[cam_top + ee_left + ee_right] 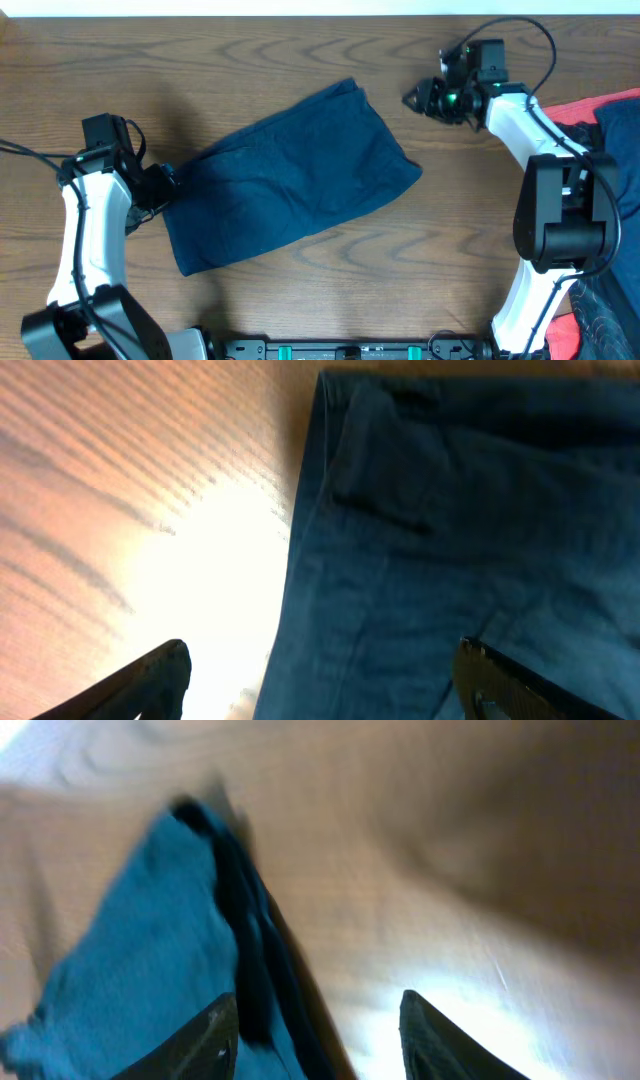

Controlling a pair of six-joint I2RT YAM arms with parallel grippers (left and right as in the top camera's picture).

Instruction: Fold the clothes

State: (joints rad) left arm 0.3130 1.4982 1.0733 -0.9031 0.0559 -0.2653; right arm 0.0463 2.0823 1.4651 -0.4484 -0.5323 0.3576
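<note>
Left gripper [165,185]: ours on the left sits right at the lower-left end of the shorts. In the wrist view its fingers [150,680] stand wide apart and released, with nothing pinched. One is over bare wood and the other over fabric, so the cloth's edge runs between them.

Shorts [290,180]: dark navy, plain and soft. They lie flat on the table [330,300] around the middle, set on a diagonal from lower left up to upper right. From overhead we read them as one broad slab, wider at the right end, with light creases across the top. Up close, the left wrist view shows a stitched seam along the near edge and a small fold by the corner.

Right gripper [412,99]: up near the top right, just off the shorts' upper corner and not touching them. Its fingers are parted and holding nothing. That wrist view is blurry, but the shorts' edge looks layered there.

Far right: a red cloth [600,105] peeks in at the table's edge.
</note>
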